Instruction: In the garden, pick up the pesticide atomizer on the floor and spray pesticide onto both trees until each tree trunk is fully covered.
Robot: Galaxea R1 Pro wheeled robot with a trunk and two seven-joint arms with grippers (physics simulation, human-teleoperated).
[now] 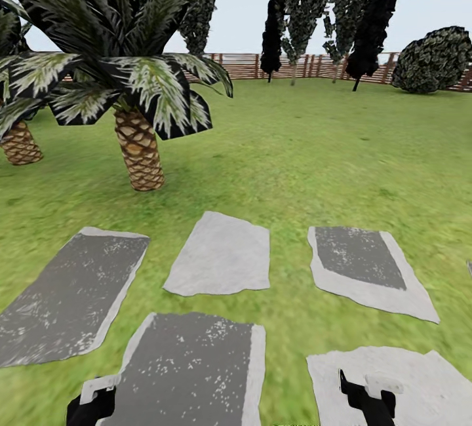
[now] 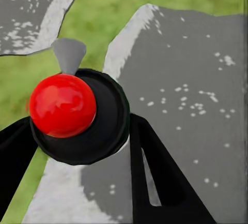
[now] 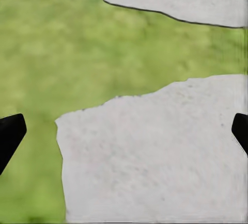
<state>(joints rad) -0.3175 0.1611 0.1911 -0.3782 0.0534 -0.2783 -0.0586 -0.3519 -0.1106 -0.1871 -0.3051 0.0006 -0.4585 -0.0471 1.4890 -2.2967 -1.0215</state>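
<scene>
In the left wrist view the pesticide atomizer point(image 2: 77, 125), a small black bottle with a shiny red ball and a grey nozzle, sits between the black fingers of my left gripper point(image 2: 80, 133), which is shut on it. That gripper point(image 1: 92, 406) hangs low at the near left over a grey stepping stone point(image 1: 190, 367). Above a pale stone point(image 3: 155, 151), my right gripper point(image 3: 124, 136) is open and holds nothing; it is low at the near right point(image 1: 370, 400). The garden lawn point(image 1: 314, 151) runs back to the slatted fence point(image 1: 242, 65). Both trees and their trunks are in view.
A scaly-trunked palm point(image 1: 139, 151) stands close ahead on the left, a second one point(image 1: 19, 143) at the left edge. Dark conifers point(image 1: 373, 19) and a bush point(image 1: 436, 59) line the far fence. Several flat stepping stones point(image 1: 223, 255) lie in the grass ahead.
</scene>
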